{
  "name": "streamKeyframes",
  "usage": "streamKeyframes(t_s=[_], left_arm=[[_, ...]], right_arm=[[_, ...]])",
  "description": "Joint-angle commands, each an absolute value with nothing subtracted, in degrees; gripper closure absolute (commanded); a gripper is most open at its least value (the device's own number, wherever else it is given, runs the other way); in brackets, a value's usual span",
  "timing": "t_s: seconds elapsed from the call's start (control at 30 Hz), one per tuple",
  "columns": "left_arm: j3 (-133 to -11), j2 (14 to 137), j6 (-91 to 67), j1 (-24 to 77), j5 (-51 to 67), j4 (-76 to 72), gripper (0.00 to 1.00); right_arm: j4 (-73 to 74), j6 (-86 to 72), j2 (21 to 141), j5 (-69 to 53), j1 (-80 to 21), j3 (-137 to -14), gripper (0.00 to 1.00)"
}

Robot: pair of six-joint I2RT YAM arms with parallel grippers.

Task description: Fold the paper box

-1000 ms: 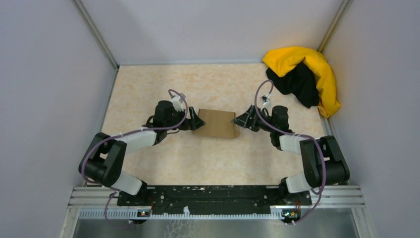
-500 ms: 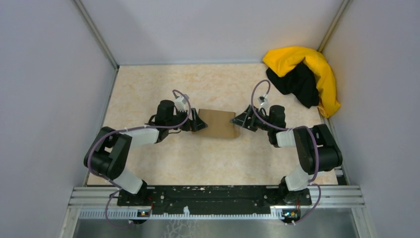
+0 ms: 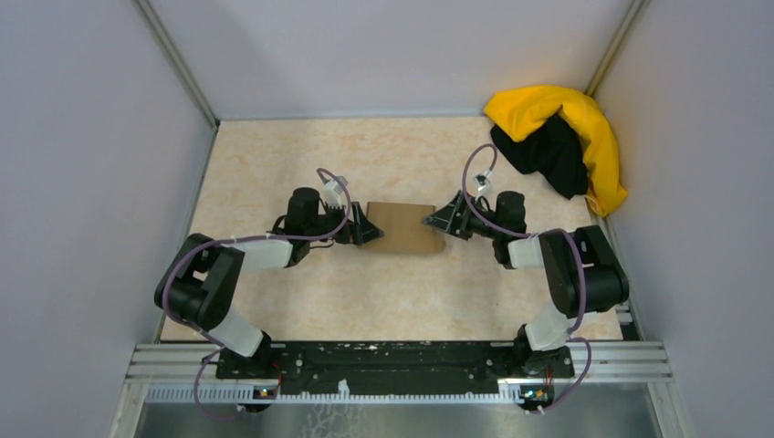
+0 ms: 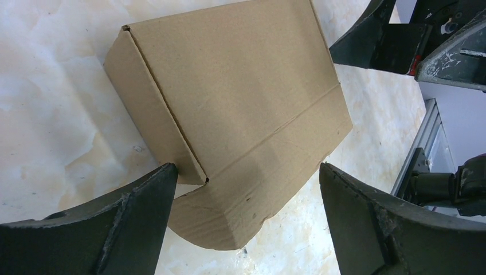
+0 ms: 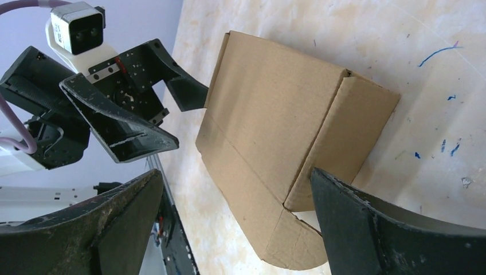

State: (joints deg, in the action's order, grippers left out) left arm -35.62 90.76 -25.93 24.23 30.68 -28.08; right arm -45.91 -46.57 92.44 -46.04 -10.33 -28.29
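The paper box (image 3: 403,228) is a small brown cardboard box lying in the middle of the table with its lid down. A front flap with rounded ears juts out flat on its near side. My left gripper (image 3: 364,224) is open at the box's left end, and its view shows the box (image 4: 229,91) just ahead, with one rounded ear lying between the fingers of the left gripper (image 4: 246,172). My right gripper (image 3: 441,219) is open at the right end. There the box (image 5: 275,114) has its other ear between the fingers of the right gripper (image 5: 236,173). Neither gripper holds anything.
A yellow-and-black cloth heap (image 3: 561,137) lies in the back right corner. Grey walls close the table on three sides. The arms' black mounting rail (image 3: 402,360) runs along the near edge. Blue pen marks (image 5: 438,54) dot the tabletop.
Both arms drew their elbows in toward the table while the open grippers stayed low at the box's two ends. The box barely shifted.
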Motion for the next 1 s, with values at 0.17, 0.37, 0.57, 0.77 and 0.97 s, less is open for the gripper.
streamKeyframes(t_s=[0.17, 0.37, 0.57, 0.77, 0.97], left_arm=[[-34.5, 90.4, -26.7, 24.1, 32.8, -31.1, 0.01], [-34.1, 90.5, -26.7, 24.2, 32.7, -31.0, 0.01], [-34.0, 90.5, -26.7, 24.2, 33.1, -31.2, 0.01], [-34.2, 90.0, -26.9, 24.6, 33.6, -30.9, 0.01], [-34.4, 88.4, -26.8, 25.7, 33.3, -29.6, 0.01]], right_arm=[[-49.6, -45.8, 92.9, -47.1, -10.2, -27.5, 0.01], [-47.5, -44.4, 93.8, -46.3, -10.3, -27.9, 0.01], [-48.1, -44.5, 95.3, -46.2, -10.3, -28.5, 0.01], [-51.2, -46.5, 95.8, -47.7, -10.3, -28.0, 0.01], [-51.6, -47.3, 94.0, -48.8, -10.4, -27.7, 0.01]])
